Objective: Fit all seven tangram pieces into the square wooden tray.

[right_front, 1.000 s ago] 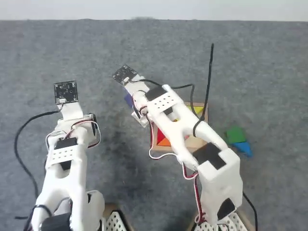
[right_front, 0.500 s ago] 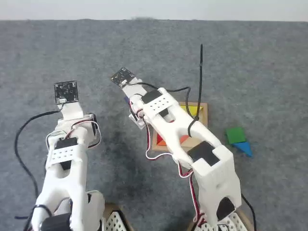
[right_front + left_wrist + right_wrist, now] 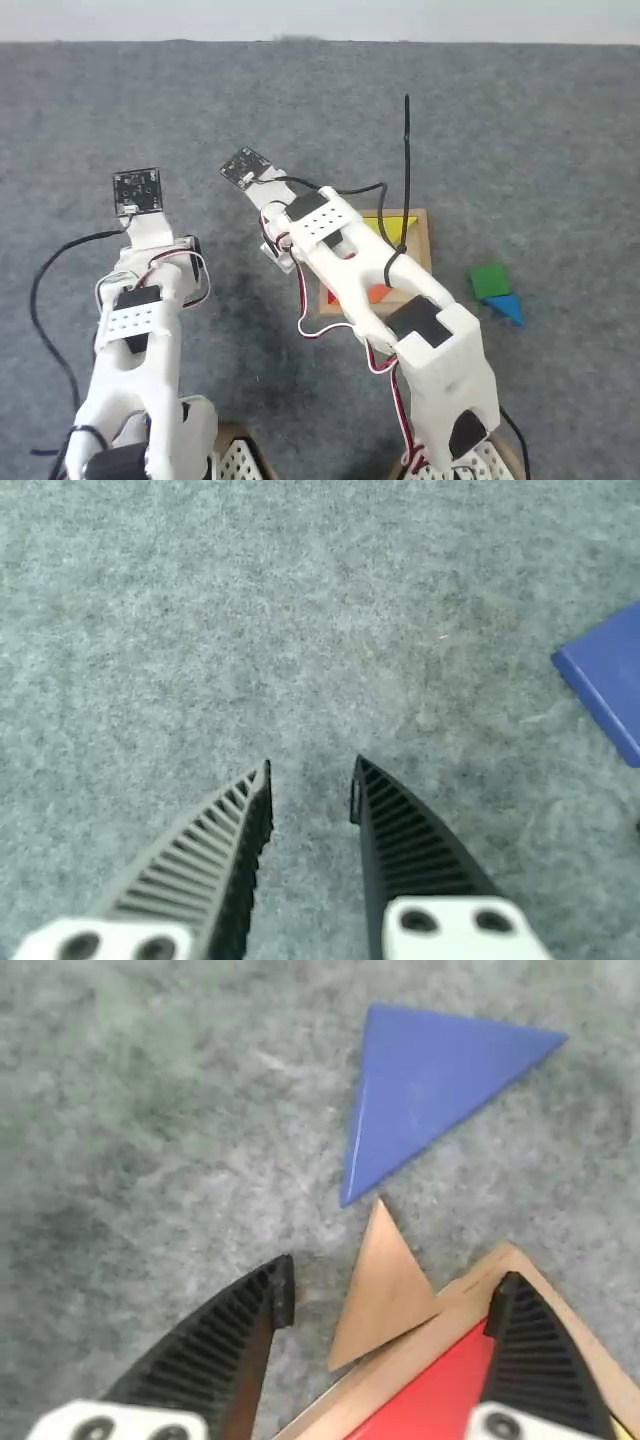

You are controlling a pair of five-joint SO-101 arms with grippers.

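My right end effector (image 3: 395,1272) hangs wide open and empty over a left corner of the wooden tray (image 3: 455,1310), with a red piece (image 3: 430,1400) seated inside. A tan triangle (image 3: 382,1295) touches the rim, and a blue triangle (image 3: 430,1075) lies just beyond. To the left, my left end effector (image 3: 311,768), narrowly open, holds nothing above the grey desk (image 3: 300,600).

Spread hand (image 3: 395,1280) flanks tan triangle (image 3: 380,1285) near blue triangle (image 3: 430,1080).

Ahead of the right end effector (image 3: 395,1280), with its black ribbed fingers (image 3: 230,1350), a blue triangle (image 3: 430,1080) lies on the mottled grey table (image 3: 130,1110), while a tan triangle (image 3: 380,1285) between them meets the pale-wood tray (image 3: 380,1380) holding a red piece (image 3: 440,1395).
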